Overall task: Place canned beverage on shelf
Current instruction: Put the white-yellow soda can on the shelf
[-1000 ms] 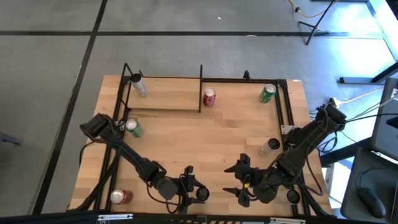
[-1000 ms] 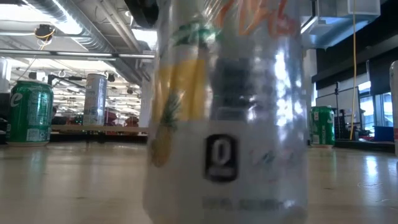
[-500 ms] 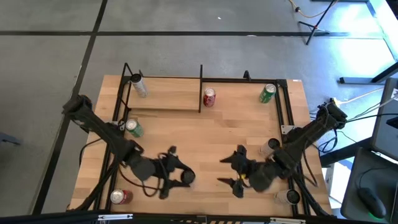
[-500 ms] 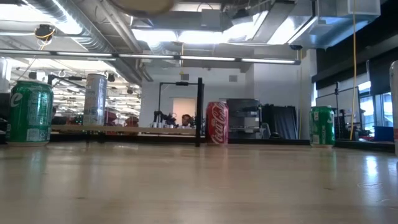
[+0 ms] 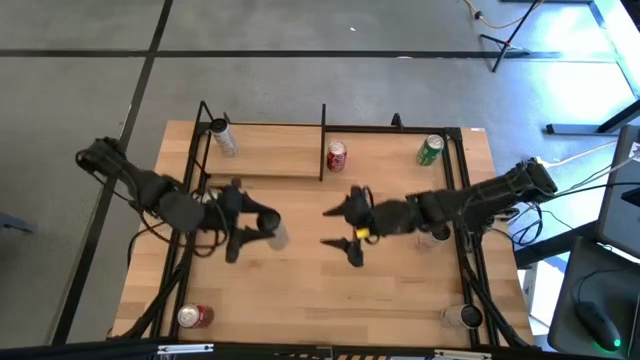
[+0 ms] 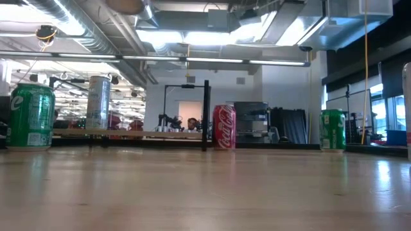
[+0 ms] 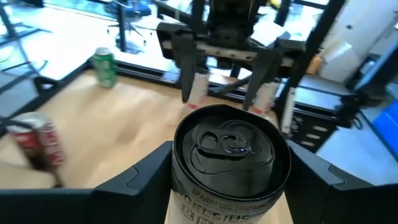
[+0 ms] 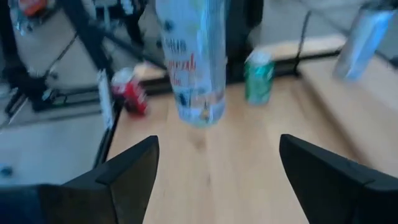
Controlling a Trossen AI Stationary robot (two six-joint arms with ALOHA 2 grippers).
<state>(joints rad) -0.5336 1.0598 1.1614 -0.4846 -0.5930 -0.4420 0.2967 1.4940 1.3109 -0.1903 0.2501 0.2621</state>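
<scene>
My left gripper (image 5: pixel 256 228) is shut on a pale slim can (image 5: pixel 273 233), held in the air above the table's left middle. The can's dark top shows in the left wrist view (image 7: pixel 230 144). My right gripper (image 5: pixel 342 230) is open and empty, level with the can and facing it from the right. The shelf (image 5: pixel 268 157), a light-wood board in black rods, stands at the far left with a silver can (image 5: pixel 222 136) standing on it. My left gripper pinches the can's upper side wall (image 7: pixel 180 180) between its two fingers (image 7: pixel 146 177), one on each side just under the rim. The fingers come from the table's left. The can stands upright, and its bottom (image 8: pixel 198 118) is lifted clear of the table.
A red can (image 5: pixel 336 155) and a green can (image 5: pixel 430 150) stand at the far edge, right of the shelf. Another red can (image 5: pixel 190 316) and a silver can (image 5: pixel 463 316) are at the near corners. A green can (image 8: pixel 258 74) stands at the table's left behind the held can.
My left gripper has lifted the pale can off the table near the near edge and carried it up, toward the far edge and a little left. The can stays upright. My right gripper, still open, has moved toward the far edge and left.
</scene>
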